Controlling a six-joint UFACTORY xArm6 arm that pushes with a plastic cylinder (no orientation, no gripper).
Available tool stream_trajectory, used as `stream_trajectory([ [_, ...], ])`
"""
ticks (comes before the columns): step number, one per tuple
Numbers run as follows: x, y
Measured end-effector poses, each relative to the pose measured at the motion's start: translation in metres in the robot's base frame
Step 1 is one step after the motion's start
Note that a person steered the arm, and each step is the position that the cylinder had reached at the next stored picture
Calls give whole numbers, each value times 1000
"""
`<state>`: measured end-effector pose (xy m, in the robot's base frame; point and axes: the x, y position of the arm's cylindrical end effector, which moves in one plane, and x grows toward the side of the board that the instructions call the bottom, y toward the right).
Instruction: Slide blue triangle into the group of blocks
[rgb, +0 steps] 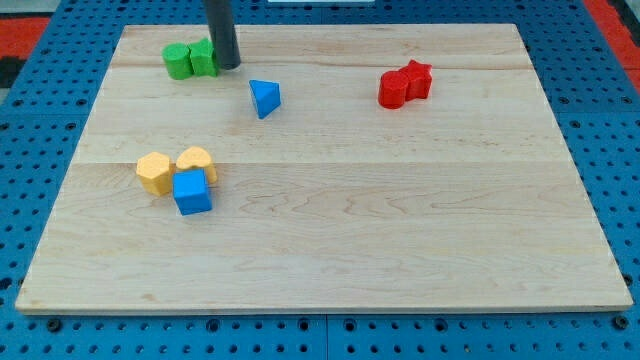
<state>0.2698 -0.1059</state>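
Observation:
A blue triangle (265, 98) lies on the wooden board (400, 210) at the upper middle-left. My tip (228, 65) is at the view's top left, touching the right side of the green blocks, and sits up and to the left of the blue triangle, apart from it. A group of blocks lies at the left: a yellow hexagon-like block (154, 171), a yellow rounded block (197, 161) and a blue cube (192, 192), touching each other. The group is below and to the left of the triangle.
Two green blocks (190, 59) sit side by side near the top left edge. Two red blocks (404, 84) sit together at the upper right. A blue pegboard (620, 150) surrounds the board.

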Motion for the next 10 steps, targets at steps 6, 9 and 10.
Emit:
stream_trajectory([
  [6, 102, 118],
  [9, 90, 65],
  [10, 89, 49],
])
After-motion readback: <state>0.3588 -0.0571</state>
